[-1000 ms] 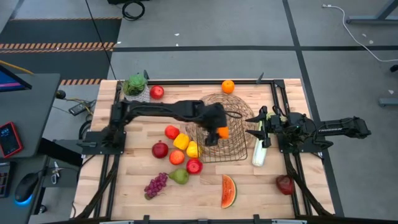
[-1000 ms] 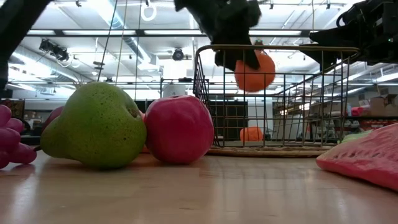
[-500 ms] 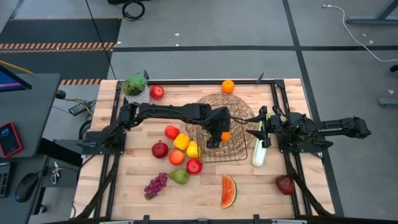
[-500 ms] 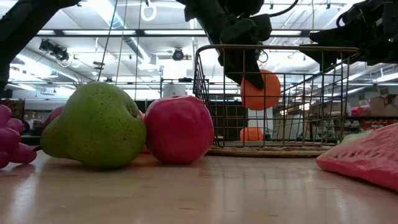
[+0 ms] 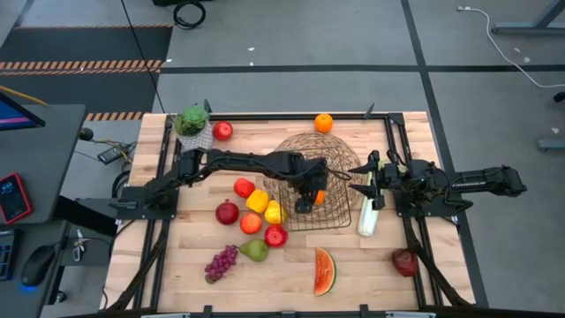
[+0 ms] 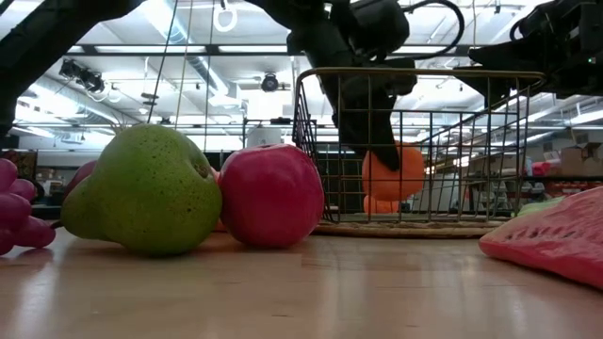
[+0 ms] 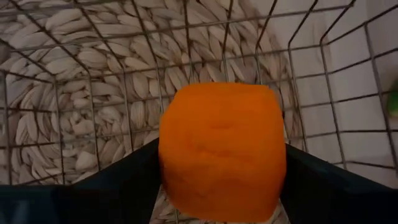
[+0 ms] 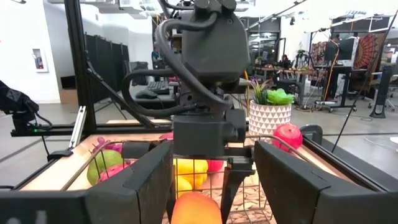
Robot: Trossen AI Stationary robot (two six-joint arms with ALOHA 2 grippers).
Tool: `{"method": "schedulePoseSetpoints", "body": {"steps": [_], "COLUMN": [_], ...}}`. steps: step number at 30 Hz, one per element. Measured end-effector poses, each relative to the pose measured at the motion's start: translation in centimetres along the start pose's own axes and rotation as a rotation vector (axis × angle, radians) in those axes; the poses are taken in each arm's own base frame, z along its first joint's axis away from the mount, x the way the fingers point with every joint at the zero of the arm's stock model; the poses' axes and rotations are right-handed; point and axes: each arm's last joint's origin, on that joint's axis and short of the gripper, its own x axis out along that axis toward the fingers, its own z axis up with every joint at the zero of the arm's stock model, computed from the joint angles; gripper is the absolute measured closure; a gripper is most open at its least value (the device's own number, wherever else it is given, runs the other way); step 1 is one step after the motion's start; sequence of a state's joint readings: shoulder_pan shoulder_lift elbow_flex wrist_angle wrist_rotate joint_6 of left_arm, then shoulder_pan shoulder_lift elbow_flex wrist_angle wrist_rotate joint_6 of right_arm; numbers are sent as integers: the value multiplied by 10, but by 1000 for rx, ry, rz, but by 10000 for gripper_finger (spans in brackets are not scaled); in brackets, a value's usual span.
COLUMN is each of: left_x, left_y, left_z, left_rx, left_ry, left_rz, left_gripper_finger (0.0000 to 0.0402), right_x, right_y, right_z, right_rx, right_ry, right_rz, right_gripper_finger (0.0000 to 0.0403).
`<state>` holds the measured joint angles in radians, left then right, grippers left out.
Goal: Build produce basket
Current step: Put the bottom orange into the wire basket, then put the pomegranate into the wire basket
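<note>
An orange [image 5: 319, 196] is being pinched by the left hand [image 5: 311, 196] inside the basket [image 5: 340, 159], low between its wire walls and just above its woven floor. The basket is standing on the bench [image 5: 380, 274]. Beside the basket, on the side toward the left arm's base, apples [image 5: 228, 212], yellow pieces [image 5: 257, 200], a pear [image 5: 255, 251] and grapes [image 5: 222, 262] are lying. On the basket's opposite side, the right hand [image 5: 369, 181] is being held partly open near the celery stalk [image 5: 367, 217].

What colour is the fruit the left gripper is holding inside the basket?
Orange. The fruit shows best in the left wrist view, clamped in the left gripper above the basket floor.
</note>
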<state>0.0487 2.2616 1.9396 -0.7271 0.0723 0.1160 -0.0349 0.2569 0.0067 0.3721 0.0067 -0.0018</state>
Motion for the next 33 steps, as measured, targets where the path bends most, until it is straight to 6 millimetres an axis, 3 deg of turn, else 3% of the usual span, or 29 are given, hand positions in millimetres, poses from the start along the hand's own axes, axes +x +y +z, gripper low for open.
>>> {"method": "schedulePoseSetpoints", "body": {"steps": [10, 22, 28, 33], "left_x": [1, -3, -31, -67], "left_y": [-16, -20, -23, -27], "left_z": [1, 2, 7, 11], "left_rx": [28, 37, 90, 128], "left_ry": [2, 7, -23, -44], "left_rz": [-16, -10, 2, 80], "left_gripper_finger": [114, 29, 3, 3], "right_x": [0, 0, 0, 0], "right_y": [0, 0, 0, 0], "right_z": [0, 0, 0, 0], "right_rx": [0, 0, 0, 0], "right_ry": [0, 0, 0, 1], "right_rz": [0, 0, 0, 0], "right_gripper_finger": [172, 172, 172, 172]}}
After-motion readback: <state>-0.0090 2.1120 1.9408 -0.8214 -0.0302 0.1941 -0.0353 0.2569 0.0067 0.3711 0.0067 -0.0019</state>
